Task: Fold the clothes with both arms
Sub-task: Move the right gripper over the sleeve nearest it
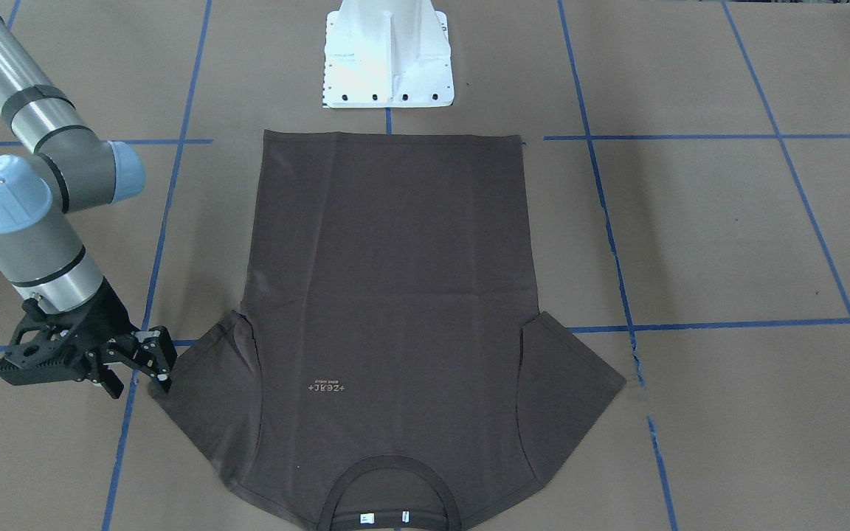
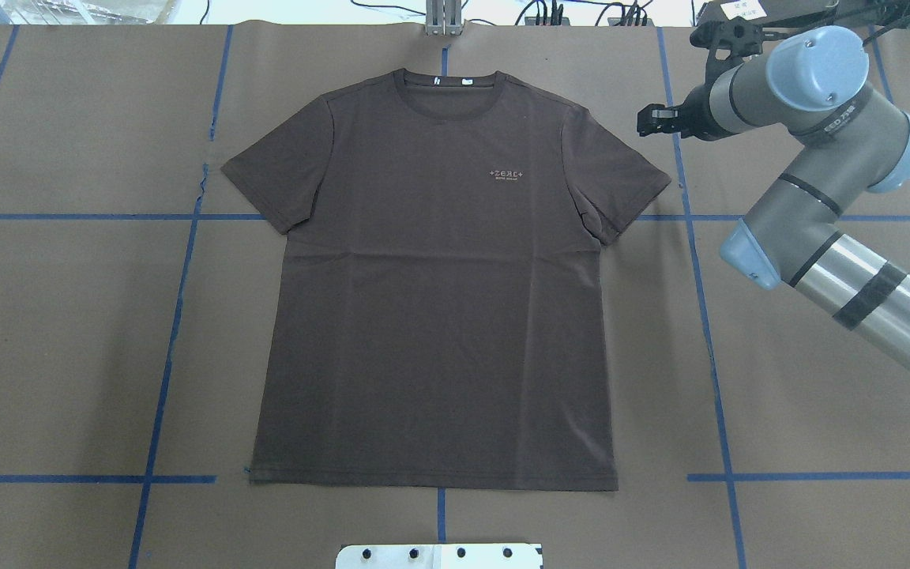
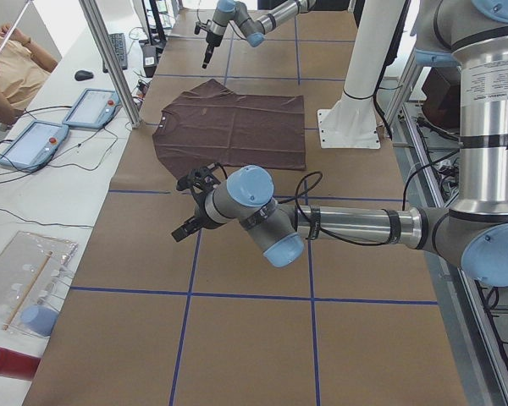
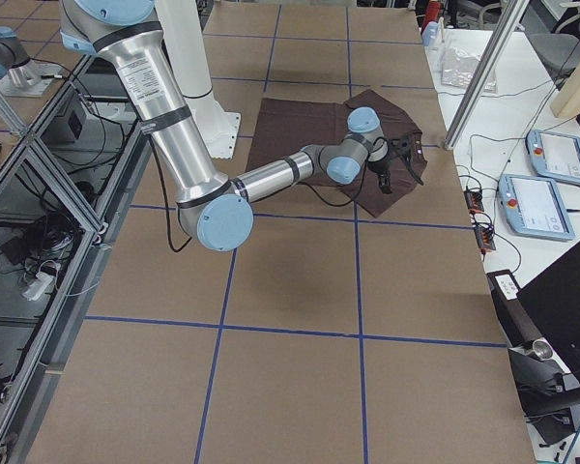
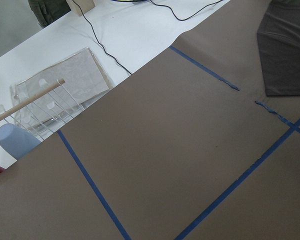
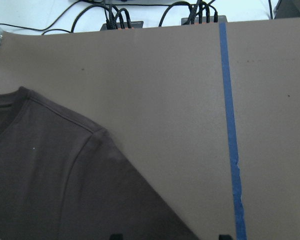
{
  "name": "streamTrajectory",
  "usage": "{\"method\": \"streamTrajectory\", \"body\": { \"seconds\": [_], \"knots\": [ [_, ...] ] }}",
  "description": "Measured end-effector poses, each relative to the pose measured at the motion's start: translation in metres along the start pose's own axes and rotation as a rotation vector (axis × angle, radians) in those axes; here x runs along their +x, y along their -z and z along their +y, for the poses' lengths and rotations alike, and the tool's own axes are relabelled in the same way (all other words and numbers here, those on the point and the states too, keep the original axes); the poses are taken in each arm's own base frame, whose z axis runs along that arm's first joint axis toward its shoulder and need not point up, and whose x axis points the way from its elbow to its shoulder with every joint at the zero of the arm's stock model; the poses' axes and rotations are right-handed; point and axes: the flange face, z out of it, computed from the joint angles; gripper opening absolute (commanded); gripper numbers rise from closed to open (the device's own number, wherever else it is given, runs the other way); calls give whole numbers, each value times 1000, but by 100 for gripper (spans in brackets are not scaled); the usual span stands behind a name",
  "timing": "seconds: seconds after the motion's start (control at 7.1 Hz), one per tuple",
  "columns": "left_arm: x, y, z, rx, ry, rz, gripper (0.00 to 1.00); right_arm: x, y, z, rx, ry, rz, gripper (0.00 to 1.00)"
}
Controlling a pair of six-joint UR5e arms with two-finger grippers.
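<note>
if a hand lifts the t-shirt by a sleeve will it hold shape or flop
Likely floppy: the t-shirt lies flat with soft creases, so it should drape. Thin cloth, so probably light. Pushed, it may bunch, not slide.

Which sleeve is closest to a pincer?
The sleeve nearest the chest lettering: the right pincer is at its hem, while the other sleeve has none near.

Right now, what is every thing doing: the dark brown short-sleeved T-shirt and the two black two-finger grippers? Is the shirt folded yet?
Dark brown short-sleeved T-shirt: not folded, spread flat, front up, both sleeves out.
Right arm's black two-finger gripper: open, at one sleeve's edge, holding nothing.
Left arm's black two-finger gripper: away from the shirt, holding nothing; open or shut, cannot tell.
</note>
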Motion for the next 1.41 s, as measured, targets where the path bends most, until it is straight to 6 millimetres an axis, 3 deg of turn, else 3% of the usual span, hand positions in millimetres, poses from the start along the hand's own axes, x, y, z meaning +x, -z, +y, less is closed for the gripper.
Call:
{"method": "streamTrajectory", "body": {
  "seconds": [0.28, 0.56, 0.99, 1.41],
  "knots": [
    [0, 0, 0, 0, 0, -1, 100, 8, -31, 16, 10, 2, 17, 61],
    [0, 0, 0, -1, 0, -1, 100, 9, -47, 30, 12, 0, 25, 61],
    [-1, -1, 2, -5, 5, -1, 100, 9, -57, 43, 13, 9, 39, 62],
    [-2, -2, 4, -7, 6, 0, 100, 8, -56, 44, 18, 11, 38, 62]
  ]
}}
